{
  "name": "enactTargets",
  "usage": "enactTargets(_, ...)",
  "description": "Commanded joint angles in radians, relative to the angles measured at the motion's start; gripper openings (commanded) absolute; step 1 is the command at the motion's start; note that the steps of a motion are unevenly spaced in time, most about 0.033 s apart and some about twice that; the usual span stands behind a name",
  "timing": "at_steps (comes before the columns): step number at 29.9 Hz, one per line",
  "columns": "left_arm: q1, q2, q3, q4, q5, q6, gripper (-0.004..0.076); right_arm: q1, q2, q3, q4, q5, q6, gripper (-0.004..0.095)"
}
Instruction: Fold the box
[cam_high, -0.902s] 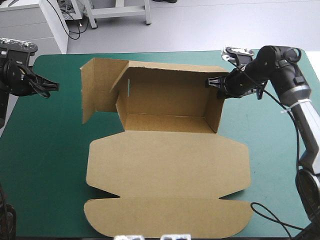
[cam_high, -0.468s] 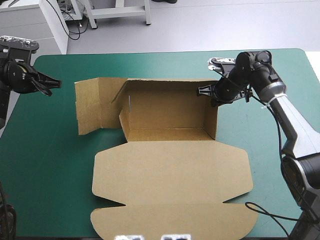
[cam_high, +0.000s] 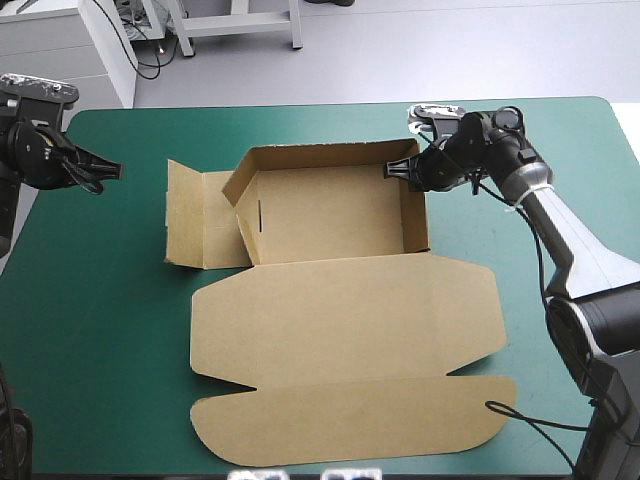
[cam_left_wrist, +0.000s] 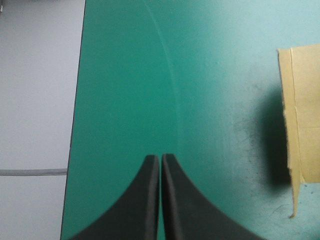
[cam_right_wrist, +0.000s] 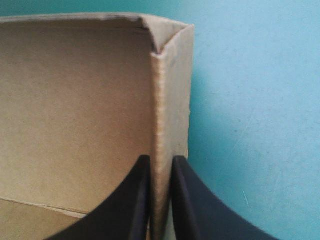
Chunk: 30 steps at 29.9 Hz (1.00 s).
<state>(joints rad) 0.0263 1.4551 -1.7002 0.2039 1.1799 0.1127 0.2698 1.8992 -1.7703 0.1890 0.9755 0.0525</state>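
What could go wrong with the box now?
The right pincer is opening around the right wall of the box, so a tug might bend it or drag the whole box. The left flap stands up, and the left pincer is shut, apart from it, so that side could end up untucked.

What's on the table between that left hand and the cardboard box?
Nothing. Only bare teal-green cover lies between the shut left hand and the nearest flap of the box, as the left wrist view shows.

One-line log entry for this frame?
right gripper: opening around right wall of brown cardboard box | left gripper: shut, empty, off box | lid: flat
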Motion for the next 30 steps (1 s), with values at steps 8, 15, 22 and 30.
enactTargets(8,0.000,-0.037,-0.023,0.005,-0.039,0.000,0.0000,-0.004,-0.051,-0.071,-0.012,-0.044,-0.115,0.0401)
enactTargets(15,0.000,-0.037,-0.023,0.002,-0.016,-0.002,0.0000,-0.007,-0.051,-0.273,-0.035,0.030,-0.115,0.0400)
enactTargets(22,0.000,-0.037,-0.023,0.001,0.025,-0.020,0.0000,-0.007,-0.052,-0.484,-0.105,0.211,-0.115,0.0400)
enactTargets(30,0.000,-0.037,-0.023,0.005,0.044,-0.020,0.0000,-0.016,-0.089,-0.499,-0.157,0.274,-0.043,0.0400)
